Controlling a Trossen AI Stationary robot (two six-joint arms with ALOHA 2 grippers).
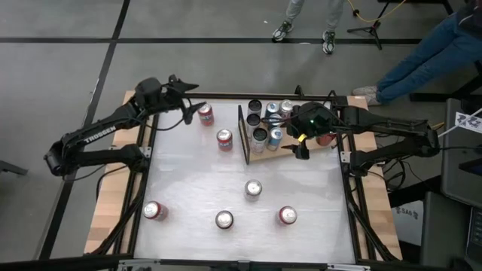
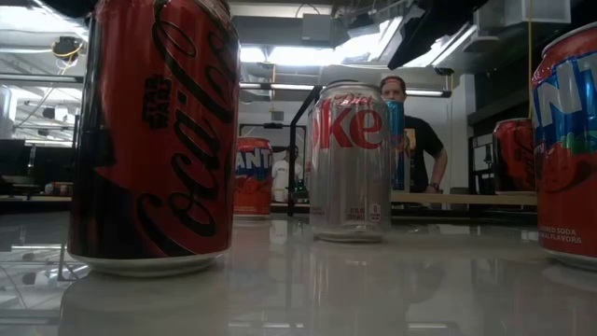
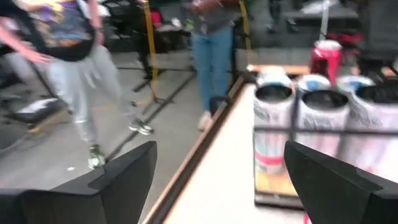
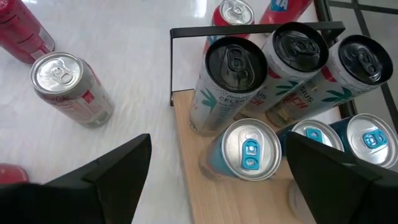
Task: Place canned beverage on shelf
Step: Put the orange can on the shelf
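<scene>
The shelf (image 1: 290, 153), a light wooden board with a black upright frame (image 1: 242, 135), lies at the table's far right and bears several cans (image 1: 271, 113), dark-topped and teal (image 4: 250, 149). My right gripper (image 1: 301, 147) hangs open above the board's near side, touching nothing. My left gripper (image 1: 190, 102) is open at the far left, level, next to a red can (image 1: 205, 114) that stands on the table; nothing is between its fingers (image 3: 124, 180). A second red can (image 1: 224, 139) stands left of the frame.
Loose cans stand on the white table at its middle (image 1: 253, 189) and near its front (image 1: 154, 211), (image 1: 224, 219), (image 1: 287, 215). A red can (image 1: 325, 138) is at the shelf's right end. People stand beyond the table's far edge (image 1: 305, 19).
</scene>
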